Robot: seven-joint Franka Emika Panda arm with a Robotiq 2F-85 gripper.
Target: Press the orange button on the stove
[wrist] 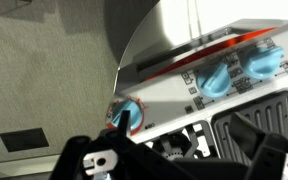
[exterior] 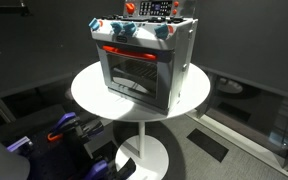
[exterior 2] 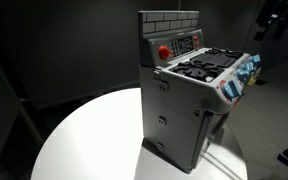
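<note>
While its door (exterior: pixel 134 72) is shut, the stove (exterior: pixel 144 45) tops the table (exterior: pixel 89 95).

Round white pedestal table (exterior: pixel 86 92), dark walls (exterior 2: pixel 59 40) (dimly lit), grey carpet (wrist: pixel 44 80)

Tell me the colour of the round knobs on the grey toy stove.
Blue knobs, clearest in the wrist view.

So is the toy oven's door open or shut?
Shut. In an exterior view the glass door lies flat against the front of the stove, under the red-orange strip, with no gap showing.
</note>
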